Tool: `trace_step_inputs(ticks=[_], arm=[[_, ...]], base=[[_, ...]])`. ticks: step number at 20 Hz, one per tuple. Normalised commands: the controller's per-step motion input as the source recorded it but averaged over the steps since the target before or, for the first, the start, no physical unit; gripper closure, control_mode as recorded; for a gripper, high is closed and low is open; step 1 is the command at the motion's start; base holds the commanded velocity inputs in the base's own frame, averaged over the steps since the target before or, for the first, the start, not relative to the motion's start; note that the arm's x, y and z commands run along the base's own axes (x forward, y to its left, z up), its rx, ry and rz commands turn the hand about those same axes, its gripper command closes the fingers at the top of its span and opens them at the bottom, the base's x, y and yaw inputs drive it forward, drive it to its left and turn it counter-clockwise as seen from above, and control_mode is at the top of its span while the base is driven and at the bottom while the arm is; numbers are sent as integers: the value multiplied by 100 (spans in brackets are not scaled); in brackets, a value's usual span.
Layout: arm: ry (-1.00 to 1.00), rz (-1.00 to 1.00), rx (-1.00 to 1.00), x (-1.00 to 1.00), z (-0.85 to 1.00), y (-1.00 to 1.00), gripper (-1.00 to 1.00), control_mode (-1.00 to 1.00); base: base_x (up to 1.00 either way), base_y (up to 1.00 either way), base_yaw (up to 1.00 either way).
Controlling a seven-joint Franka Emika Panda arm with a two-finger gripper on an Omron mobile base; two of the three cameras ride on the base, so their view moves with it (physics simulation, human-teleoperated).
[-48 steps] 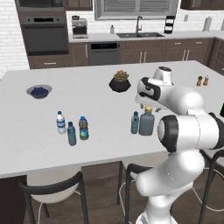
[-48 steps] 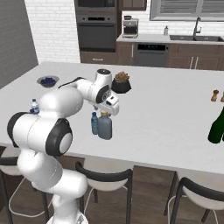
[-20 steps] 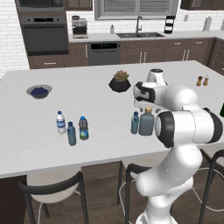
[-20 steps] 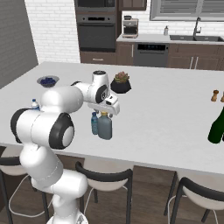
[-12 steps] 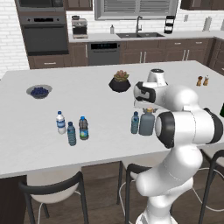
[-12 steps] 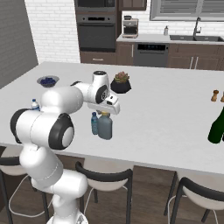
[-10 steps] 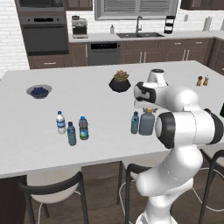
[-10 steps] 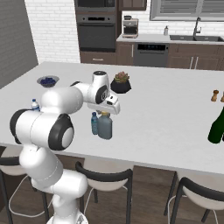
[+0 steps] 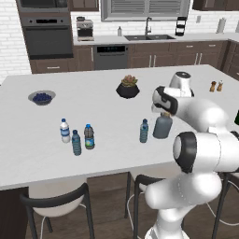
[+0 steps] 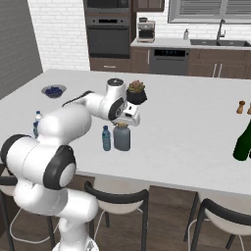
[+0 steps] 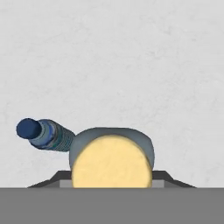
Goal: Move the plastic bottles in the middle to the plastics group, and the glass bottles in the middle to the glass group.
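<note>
Three small bottles stand close together at the left of the white table (image 9: 107, 154) - the plastics group: a clear bottle (image 9: 65, 130) with white label and blue cap, a slim teal-blue bottle (image 9: 76, 143) just in front of it, and a dark-labelled bottle (image 9: 88, 137) right beside that one. Behind them, well apart, sits a bowl of blueberries (image 9: 41, 97).

Further right, toward the far side, there is a dark plant pot (image 9: 128, 87) with a succulent.

In the middle of the table, near the front edge, the pale blue plastic bottle (image 9: 144, 130) stands upright with a blue cap, just beside the glass bottle (image 9: 162, 127) and on its left. I cannot tell whether the two touch. The glass bottle is broad, grey-blue and held slightly tilted, and its base is just off the table.

The end effector (image 9: 164, 112) sits straight on top of the glass bottle, pointing down. In the hand view the tan stopper (image 11: 111, 162) fills the space between the two dark tips - the jaws are clamped on the neck and stopper of the glass bottle. The same view shows the pale blue bottle off to the left of the stopper, with bare table around it.

Right of the arm, two small shakers (image 9: 216, 86) stand near the far right edge of the table. A dark green bottle (image 10: 242, 142) stands at the right end, with another dark object right beside it.
</note>
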Motion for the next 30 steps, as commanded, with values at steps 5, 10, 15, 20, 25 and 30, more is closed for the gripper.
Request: trace_step_inputs(ticks=[5,10,15,20,25,30], arm=[[0,0,0,-48,50,-61,100,-100],[0,-9,0,-60,25,-76,100,-100],[-6,-20,-2,-41,17,-83,100,-100],[0,-19,-2,-11,12,-88,100,-100],[1,-21,0,0,2,-88,100,-100],[0,-20,0,0,0,-79,100,-100]], base=[[0,0,0],[0,0,0],[0,0,0],[0,0,0],[0,0,0],[0,0,0]])
